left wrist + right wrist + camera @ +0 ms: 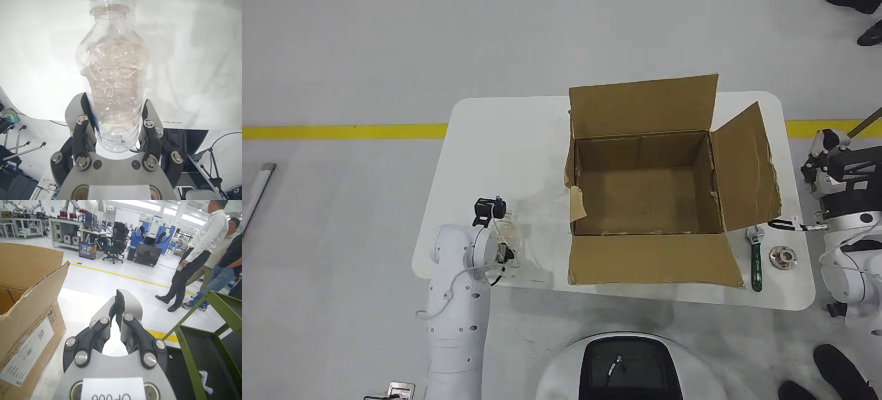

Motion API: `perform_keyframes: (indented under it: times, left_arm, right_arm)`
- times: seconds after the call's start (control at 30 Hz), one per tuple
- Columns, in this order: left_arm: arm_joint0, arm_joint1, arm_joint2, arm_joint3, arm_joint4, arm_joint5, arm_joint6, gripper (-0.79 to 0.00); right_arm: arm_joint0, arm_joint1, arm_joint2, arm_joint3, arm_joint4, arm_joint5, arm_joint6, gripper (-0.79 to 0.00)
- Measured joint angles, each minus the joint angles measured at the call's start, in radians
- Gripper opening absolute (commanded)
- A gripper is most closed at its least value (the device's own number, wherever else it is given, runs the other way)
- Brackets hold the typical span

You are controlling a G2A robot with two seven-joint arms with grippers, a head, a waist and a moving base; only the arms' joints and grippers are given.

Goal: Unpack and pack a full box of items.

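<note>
L arm comes in over the near-left corner of the table (pixel 492 140), upper link off the edge, wrist above the tabletop. L gripper (pixel 115 106) is closing both fingers (pixel 75 111) on the lower body of a clear plastic bottle (pixel 111 72), with the neck pointing away from the wrist (can't tell whether the bottle touches the tabletop). In top view the bottle (pixel 508 240) sits over the near-left part of the table, apart from the cardboard box (pixel 652 262), w/ bare white surface between them.

R arm stands off the table's right edge, beyond the box's right flap. R gripper (pixel 118 302) is closed, its ribbed pads (pixel 119 313) pressed together w/ nothing between them. It is aimed along the box's outer side wall (pixel 32 321) toward the floor beyond.

The box is open and takes up the centre-right of the table. Its far flap stands up, the right flap splays outward, and the near flap folds down almost to the table's near edge. The left flap is short and ragged.

The widest bare stretch of tabletop is left of the box, approx. where the L gripper is. Right of the box is a narrow strip holding a green-handled wrench (pixel 756 262) and a round metal part (pixel 783 257), just beside each other near the near-right corner. A green cart (pixel 225 351) is close by the R gripper, on the side away from the box.
</note>
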Motion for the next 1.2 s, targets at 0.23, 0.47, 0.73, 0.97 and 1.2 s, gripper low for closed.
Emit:
perform_keyframes:
  times: [0.23,0.47,0.73,0.97,1.2]
  left_arm:
    - [-0.009,0.007,-0.012,-0.020,-0.009,0.024,0.006,-0.785]
    - [-0.090,0.008,-0.042,-0.173,-0.142,0.067,-0.033,-0.785]
    - [-0.202,0.012,-0.026,-0.313,-0.257,0.109,-0.032,-0.785]
    - [-0.229,0.013,-0.015,-0.340,-0.304,0.127,-0.032,-0.785]
    - [-0.229,0.013,-0.016,-0.340,-0.303,0.127,-0.032,-0.785]
  right_arm:
    - [0.000,-0.002,0.003,-0.002,-0.008,-0.001,0.004,-0.785]
    - [0.009,-0.004,0.003,0.004,-0.003,0.009,0.013,-0.785]
    - [0.007,-0.007,0.006,-0.006,-0.001,0.008,0.016,-0.785]
    - [-0.004,-0.009,0.005,-0.020,-0.011,0.003,0.011,-0.785]
    - [-0.006,-0.012,0.003,-0.019,-0.008,0.008,0.010,-0.785]
